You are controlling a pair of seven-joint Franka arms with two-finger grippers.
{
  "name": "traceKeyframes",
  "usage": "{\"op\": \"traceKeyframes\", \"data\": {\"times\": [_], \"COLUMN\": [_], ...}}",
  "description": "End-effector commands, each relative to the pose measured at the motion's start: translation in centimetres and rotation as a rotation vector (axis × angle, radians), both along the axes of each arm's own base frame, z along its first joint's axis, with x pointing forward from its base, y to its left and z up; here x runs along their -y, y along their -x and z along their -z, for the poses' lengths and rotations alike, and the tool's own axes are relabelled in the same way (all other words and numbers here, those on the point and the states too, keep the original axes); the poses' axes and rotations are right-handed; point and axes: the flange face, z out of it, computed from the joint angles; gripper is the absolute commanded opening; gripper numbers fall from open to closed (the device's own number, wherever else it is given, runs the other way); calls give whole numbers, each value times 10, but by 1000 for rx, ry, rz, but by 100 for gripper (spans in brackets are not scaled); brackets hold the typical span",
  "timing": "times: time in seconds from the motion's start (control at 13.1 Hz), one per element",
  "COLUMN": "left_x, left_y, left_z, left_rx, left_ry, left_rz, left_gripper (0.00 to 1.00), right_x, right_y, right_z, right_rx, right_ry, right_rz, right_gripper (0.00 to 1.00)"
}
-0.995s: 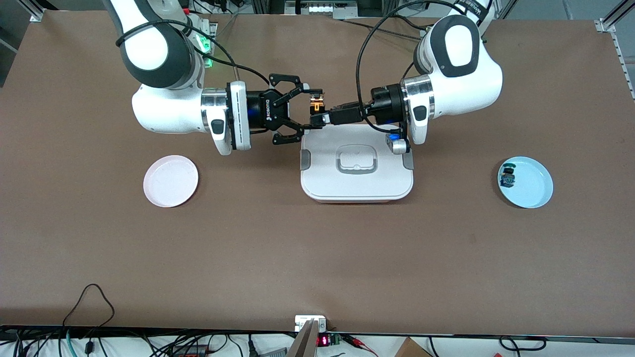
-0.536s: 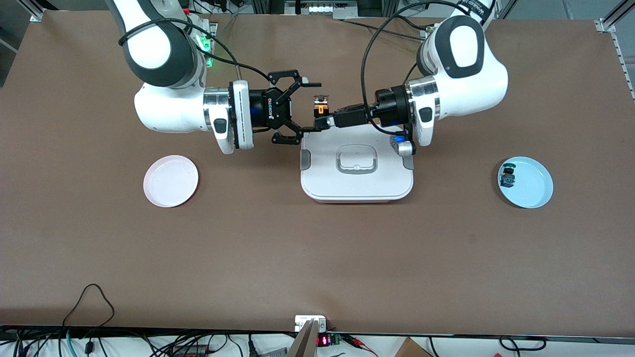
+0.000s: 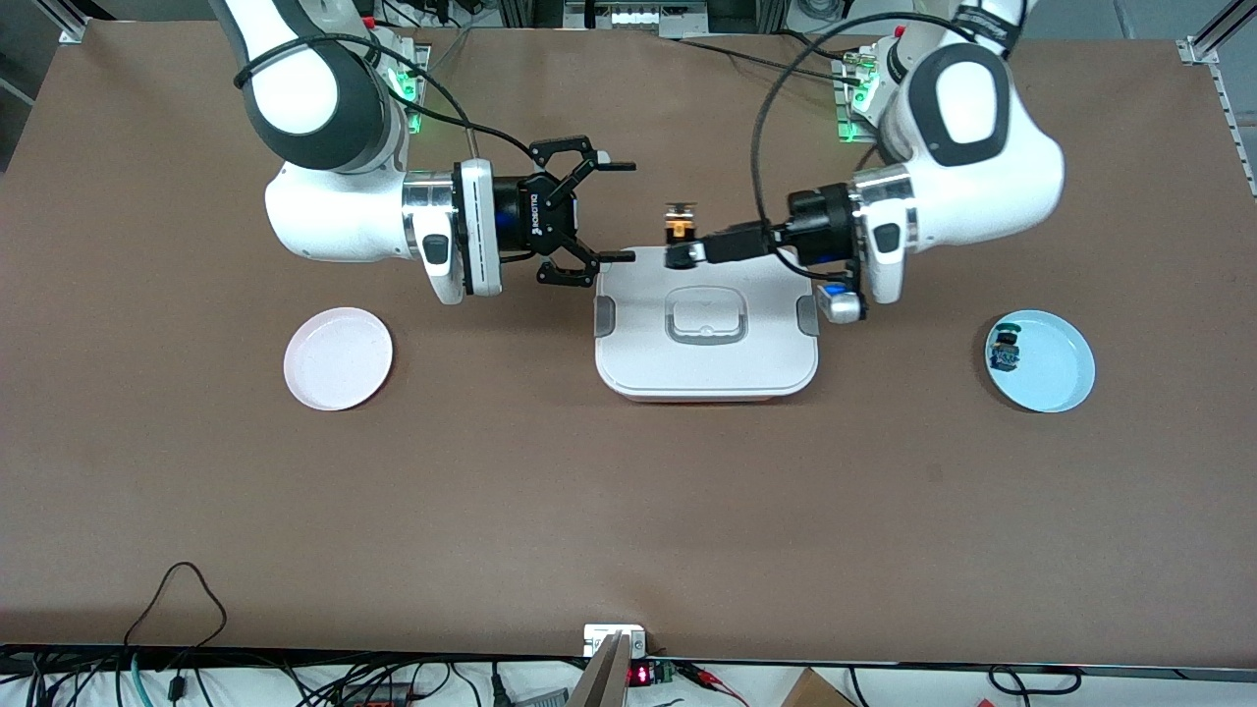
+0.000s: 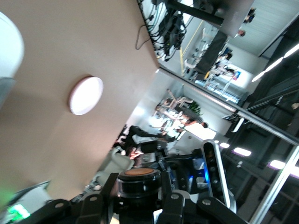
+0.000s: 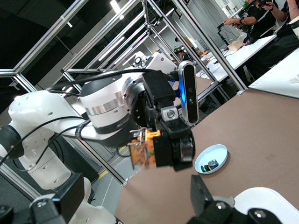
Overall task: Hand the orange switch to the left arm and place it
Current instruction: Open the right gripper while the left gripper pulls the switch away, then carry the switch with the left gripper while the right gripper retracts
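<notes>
The orange switch hangs in the air over the edge of the box that lies toward the robots' bases. My left gripper is shut on the switch. In the right wrist view the switch shows as an orange block at the tip of that left gripper. My right gripper stands open with nothing between its fingers, a short way from the switch toward the right arm's end. Its own fingers frame bare table. In the left wrist view the switch sits between the left fingers.
The white box lies at the middle of the table, under both hands. A pink plate lies toward the right arm's end. A light blue plate with a small blue-bodied part lies toward the left arm's end.
The left arm has drawn back toward its own end of the table, carrying the switch out from between the right gripper's fingers. The right gripper's jaws have spread slightly wider; that arm has barely moved.
</notes>
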Motion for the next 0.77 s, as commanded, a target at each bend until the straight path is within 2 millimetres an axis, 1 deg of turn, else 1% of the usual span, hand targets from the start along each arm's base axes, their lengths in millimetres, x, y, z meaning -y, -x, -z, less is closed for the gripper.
{"op": "traceKeyframes", "data": {"times": [0.0,0.15,0.23,0.38,0.46,0.54,0.61,0.69], "left_x": [-85,-161,-188,-238,-266,-288,-309,-327], "left_y": [4,3,6,16,20,23,18,10], "left_z": [3,6,8,21,31,46,67,84], "left_rx": [2,-1,-4,-21,-41,-45,-45,-43], "left_ry": [-105,-290,-356,-520,-640,-776,-884,-991], "left_rz": [91,215,265,365,411,491,569,637], "left_gripper": [0,0,0,0,0,0,0,0], "right_x": [14,30,37,55,63,74,84,89], "right_y": [-5,-15,-19,-27,-31,-36,-39,-40], "right_z": [-11,-11,-11,-8,-6,-4,-4,-6], "right_rx": [-6,-23,-39,-56,-77,-117,-161,-209], "right_ry": [-2,13,22,53,72,102,142,174], "right_rz": [32,59,70,89,96,110,121,128], "right_gripper": [100,100,100,100,100,100,100,100]}}
